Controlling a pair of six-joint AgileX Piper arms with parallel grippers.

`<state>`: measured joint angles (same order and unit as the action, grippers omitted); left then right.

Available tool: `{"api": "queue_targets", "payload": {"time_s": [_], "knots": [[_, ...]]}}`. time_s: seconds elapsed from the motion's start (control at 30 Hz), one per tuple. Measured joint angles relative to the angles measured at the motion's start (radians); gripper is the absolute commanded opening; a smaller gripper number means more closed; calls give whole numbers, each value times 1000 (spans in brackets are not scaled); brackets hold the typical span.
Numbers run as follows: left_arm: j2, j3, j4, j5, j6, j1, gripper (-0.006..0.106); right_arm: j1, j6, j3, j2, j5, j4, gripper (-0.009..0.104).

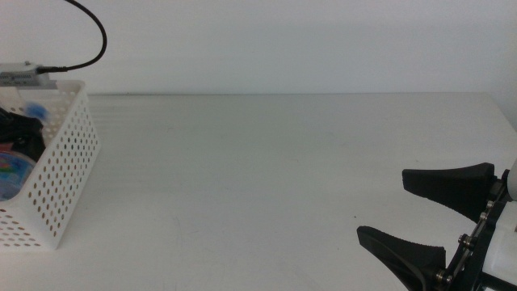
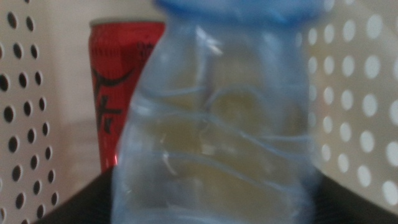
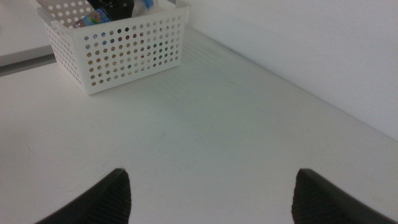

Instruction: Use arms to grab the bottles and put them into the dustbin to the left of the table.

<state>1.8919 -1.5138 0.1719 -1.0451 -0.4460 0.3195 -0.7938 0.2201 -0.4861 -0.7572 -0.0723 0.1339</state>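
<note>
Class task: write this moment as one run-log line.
left gripper: inside dustbin, holding water bottle | red can: in dustbin | right gripper: open, waiting

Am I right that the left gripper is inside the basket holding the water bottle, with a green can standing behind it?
Nearly. The left wrist view shows the blue-capped water bottle filling the frame inside the perforated basket, so the left gripper does seem to hold it, but the can behind it is red, not green. The right gripper waits open over the table.

The dustbin (image 1: 60, 170) sits at the table's (image 1: 266, 178) left edge, apparently holding the water bottle (image 2: 217, 124) before the can (image 2: 121, 87).
</note>
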Motion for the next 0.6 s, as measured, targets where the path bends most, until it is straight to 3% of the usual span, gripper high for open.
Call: {"api": "queue_targets", "payload": {"time_s": [0.33, 0.6], "knots": [[-63, -31, 36, -72, -1, -5, 90, 0, 0, 0, 0, -1, -1, 68], [-256, -51, 130, -129, 26, -7, 90, 0, 0, 0, 0, -2, -1, 68]]}}
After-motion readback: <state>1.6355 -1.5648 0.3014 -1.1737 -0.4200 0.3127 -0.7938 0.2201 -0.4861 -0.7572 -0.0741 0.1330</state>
